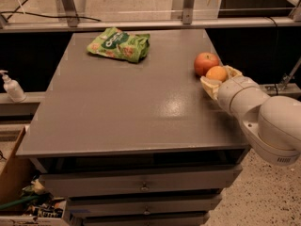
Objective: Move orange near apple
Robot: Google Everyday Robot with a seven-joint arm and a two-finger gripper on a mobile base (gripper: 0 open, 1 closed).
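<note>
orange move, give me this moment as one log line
gripper: shut on orange | orange: beside apple | where: right edge of table | chip bag: back left

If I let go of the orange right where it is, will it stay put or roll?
The orange is round and smooth, so it may well roll once the gripper, closed around it near the right edge of the table, lets go. The apple close beside it would probably stop it on that side; toward the edge nothing blocks it.
</note>
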